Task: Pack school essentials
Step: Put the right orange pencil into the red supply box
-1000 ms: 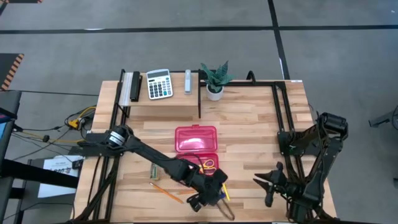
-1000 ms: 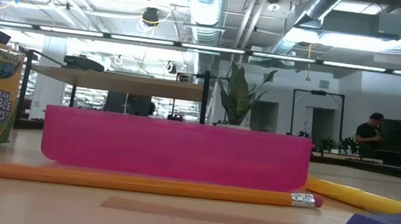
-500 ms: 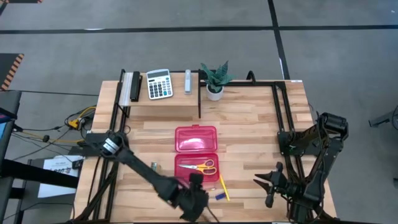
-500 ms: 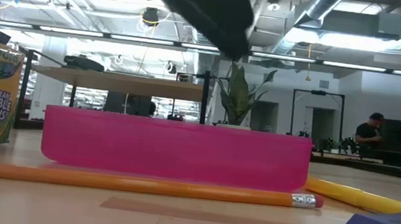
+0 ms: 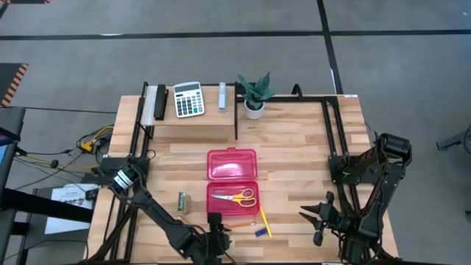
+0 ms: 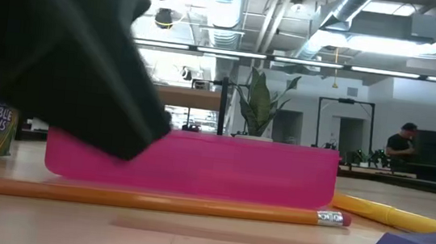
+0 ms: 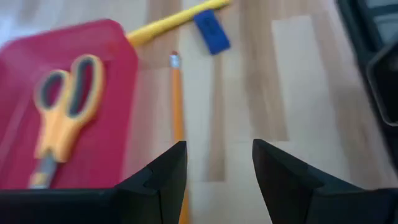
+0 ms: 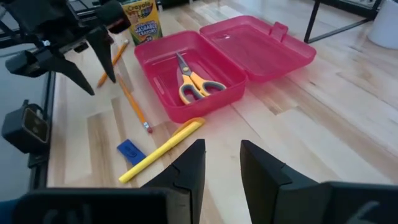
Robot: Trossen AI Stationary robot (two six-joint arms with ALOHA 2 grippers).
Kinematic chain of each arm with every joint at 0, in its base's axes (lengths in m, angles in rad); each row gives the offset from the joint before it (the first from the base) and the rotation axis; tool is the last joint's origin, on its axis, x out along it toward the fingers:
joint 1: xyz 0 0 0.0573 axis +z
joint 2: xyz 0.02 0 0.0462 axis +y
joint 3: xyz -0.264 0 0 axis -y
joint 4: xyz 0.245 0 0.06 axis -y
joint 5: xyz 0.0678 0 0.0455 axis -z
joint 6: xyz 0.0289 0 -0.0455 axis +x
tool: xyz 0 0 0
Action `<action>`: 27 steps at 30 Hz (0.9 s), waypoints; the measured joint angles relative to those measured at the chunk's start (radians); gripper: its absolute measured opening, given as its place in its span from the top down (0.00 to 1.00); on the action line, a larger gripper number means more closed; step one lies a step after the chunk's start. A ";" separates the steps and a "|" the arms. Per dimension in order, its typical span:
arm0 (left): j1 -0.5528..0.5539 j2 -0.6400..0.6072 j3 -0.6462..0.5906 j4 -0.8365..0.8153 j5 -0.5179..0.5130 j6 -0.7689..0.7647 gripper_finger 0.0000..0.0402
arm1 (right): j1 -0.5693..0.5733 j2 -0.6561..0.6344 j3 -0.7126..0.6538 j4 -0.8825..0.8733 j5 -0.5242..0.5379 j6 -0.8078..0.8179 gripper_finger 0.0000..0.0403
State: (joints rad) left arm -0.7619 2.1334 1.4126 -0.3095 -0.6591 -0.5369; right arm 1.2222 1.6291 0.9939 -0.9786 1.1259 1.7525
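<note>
An open pink case (image 5: 213,193) lies mid-table, and the yellow-handled scissors (image 5: 238,196) rest flat in its near tray. An orange pencil (image 7: 177,112), a yellow stick (image 5: 263,221) and a blue eraser (image 5: 259,232) lie on the wood near that tray. The crayon box (image 5: 182,202) stands to its left. My left gripper (image 8: 99,87) hangs open just above the table near the front edge. The pencil's plain end (image 8: 121,84) lies below its fingertips, untouched. My right gripper (image 5: 309,219) waits open at the near right.
A second orange pencil (image 8: 115,59) lies beside the crayon box. A raised shelf at the far edge carries a white calculator (image 5: 188,99) and a potted plant (image 5: 255,94) stands to its right. Black frame rails (image 5: 335,140) run along both table sides. Bare wood (image 5: 294,169) spreads right of the case.
My left gripper has swung from beside the case's near right corner toward the table's left along the front edge. It has sunk lower and rolled at the wrist, and it now fills the left of the low view. The scissors stay in the tray.
</note>
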 joint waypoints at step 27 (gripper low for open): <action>0.014 0.053 -0.072 0.062 -0.005 -0.169 0.69 | 0.008 0.000 0.000 0.052 -0.004 -0.010 0.73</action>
State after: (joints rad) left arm -0.7475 2.1864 1.3406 -0.2478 -0.6637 -0.7057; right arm 1.2304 1.6291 0.9936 -0.9264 1.1221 1.7424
